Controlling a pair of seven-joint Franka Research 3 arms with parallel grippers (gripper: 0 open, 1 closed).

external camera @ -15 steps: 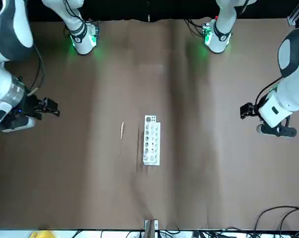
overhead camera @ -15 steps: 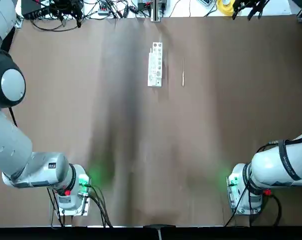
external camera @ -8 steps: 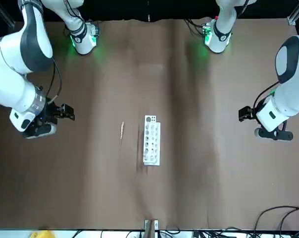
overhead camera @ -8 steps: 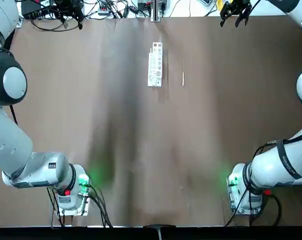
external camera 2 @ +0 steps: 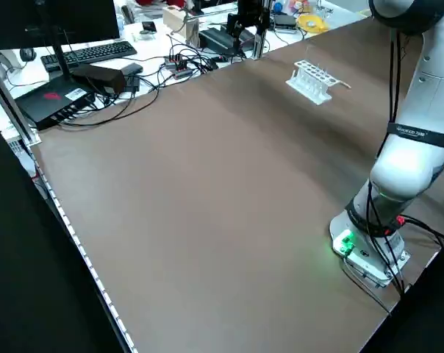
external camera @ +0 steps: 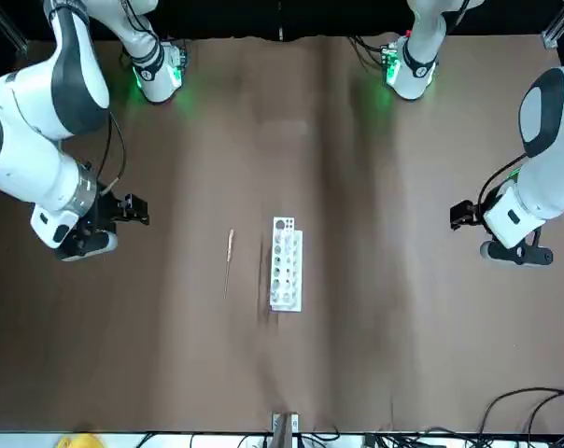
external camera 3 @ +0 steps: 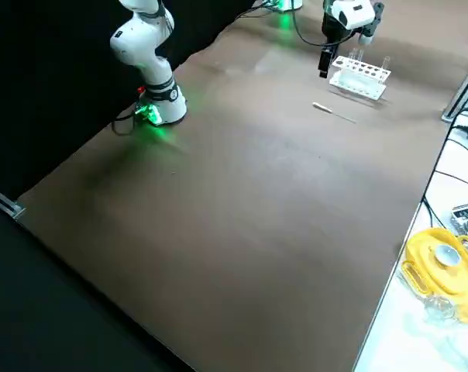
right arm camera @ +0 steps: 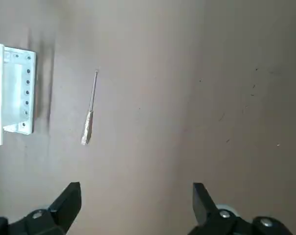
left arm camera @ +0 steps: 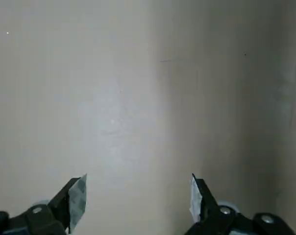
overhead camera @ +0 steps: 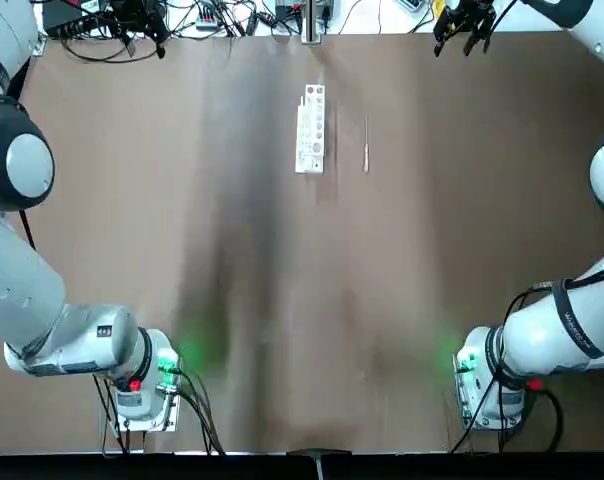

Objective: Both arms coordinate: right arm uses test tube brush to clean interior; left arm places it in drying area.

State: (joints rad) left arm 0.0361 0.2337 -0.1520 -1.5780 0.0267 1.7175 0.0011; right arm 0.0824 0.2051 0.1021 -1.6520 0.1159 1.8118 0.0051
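So the right gripper (right arm camera: 133, 208) (jaws wide, empty) hangs nearer the test tube brush (right arm camera: 88, 116), which lies lengthwise beside the rack (right arm camera: 13, 93).

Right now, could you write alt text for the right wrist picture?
A thin test tube brush lies flat on the brown table, beside but apart from a white drying rack. The right arm's open claw frames the view, holding nothing.
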